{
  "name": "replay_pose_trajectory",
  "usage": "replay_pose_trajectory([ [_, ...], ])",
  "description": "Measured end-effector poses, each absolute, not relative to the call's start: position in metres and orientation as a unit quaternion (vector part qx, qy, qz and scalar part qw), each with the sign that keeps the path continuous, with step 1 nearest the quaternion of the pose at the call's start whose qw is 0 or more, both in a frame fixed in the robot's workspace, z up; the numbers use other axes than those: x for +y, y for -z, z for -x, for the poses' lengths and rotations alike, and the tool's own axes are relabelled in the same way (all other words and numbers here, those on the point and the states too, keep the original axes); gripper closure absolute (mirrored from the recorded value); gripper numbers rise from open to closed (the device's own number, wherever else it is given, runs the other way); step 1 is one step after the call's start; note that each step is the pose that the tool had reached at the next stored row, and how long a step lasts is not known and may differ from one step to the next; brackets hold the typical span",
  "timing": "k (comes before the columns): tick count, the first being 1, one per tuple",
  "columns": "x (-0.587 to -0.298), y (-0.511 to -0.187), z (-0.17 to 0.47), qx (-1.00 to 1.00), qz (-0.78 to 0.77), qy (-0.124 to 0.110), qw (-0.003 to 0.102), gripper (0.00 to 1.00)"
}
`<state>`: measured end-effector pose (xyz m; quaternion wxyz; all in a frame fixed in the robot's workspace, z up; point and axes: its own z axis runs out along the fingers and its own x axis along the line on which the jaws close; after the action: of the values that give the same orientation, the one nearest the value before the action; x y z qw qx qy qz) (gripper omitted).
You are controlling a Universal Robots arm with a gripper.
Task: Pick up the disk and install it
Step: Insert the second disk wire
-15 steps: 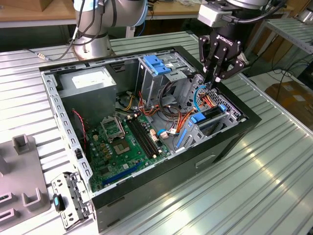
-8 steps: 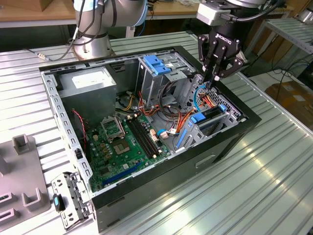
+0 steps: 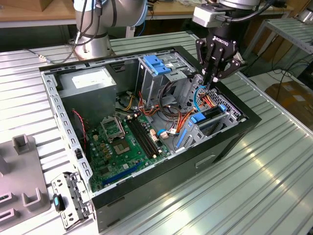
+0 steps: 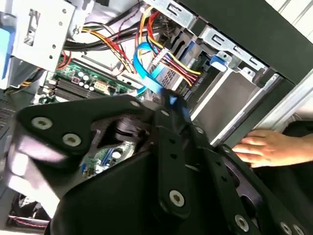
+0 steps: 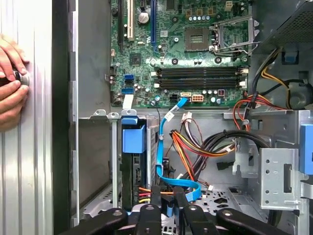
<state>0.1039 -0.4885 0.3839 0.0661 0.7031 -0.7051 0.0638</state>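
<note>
The disk [image 5: 131, 178] stands on edge in the drive bay at the open computer case's front corner, a blue plastic rail tab [image 5: 133, 139] on its upper end. In the exterior view the disk [image 3: 211, 116] sits low in that bay between blue tabs. My gripper [image 3: 211, 81] hangs just above the bay, its fingers drawn together to a point. A blue flat cable [image 5: 160, 147] runs from the motherboard and ends between the fingertips [image 5: 157, 203]. In the second wrist view the blue cable end [image 4: 177, 107] sits right at the fingertip.
A person's hand [image 5: 11, 83] rests on the table beside the case, also seen as a hand [image 4: 264, 147]. Inside are the motherboard [image 3: 122, 142], a grey power-supply box [image 3: 93, 83], a blue-topped metal cage [image 3: 157, 64] and wire bundles [image 3: 168, 100]. Grey fixtures [image 3: 23, 147] lie at the exterior view's left.
</note>
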Motion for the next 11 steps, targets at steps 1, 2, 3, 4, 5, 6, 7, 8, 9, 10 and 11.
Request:
replay_pose_trajectory([
  [1,-0.4878,-0.3837,-0.1039,-0.704,-0.702,-0.072,0.074,0.84],
  [2,-0.4874,-0.3828,-0.1039,-0.704,-0.701,-0.08,0.082,0.89],
  [3,-0.4873,-0.3819,-0.104,-0.703,-0.701,-0.084,0.086,0.89],
  [4,-0.4872,-0.3815,-0.1039,-0.703,-0.701,-0.087,0.089,0.89],
  [5,-0.4869,-0.3807,-0.104,-0.702,-0.7,-0.091,0.094,0.89],
  [6,-0.4868,-0.3799,-0.104,-0.702,-0.7,-0.094,0.097,0.89],
  [7,-0.4868,-0.3794,-0.104,-0.701,-0.699,-0.096,0.099,0.89],
  [8,-0.4867,-0.3787,-0.104,-0.701,-0.699,-0.098,0.1,0.89],
  [9,-0.4866,-0.3781,-0.104,-0.701,-0.699,-0.1,0.102,0.89],
  [10,-0.4866,-0.3771,-0.104,-0.701,-0.699,-0.101,0.103,0.82],
  [11,-0.4866,-0.3764,-0.104,-0.701,-0.698,-0.102,0.104,0.82],
])
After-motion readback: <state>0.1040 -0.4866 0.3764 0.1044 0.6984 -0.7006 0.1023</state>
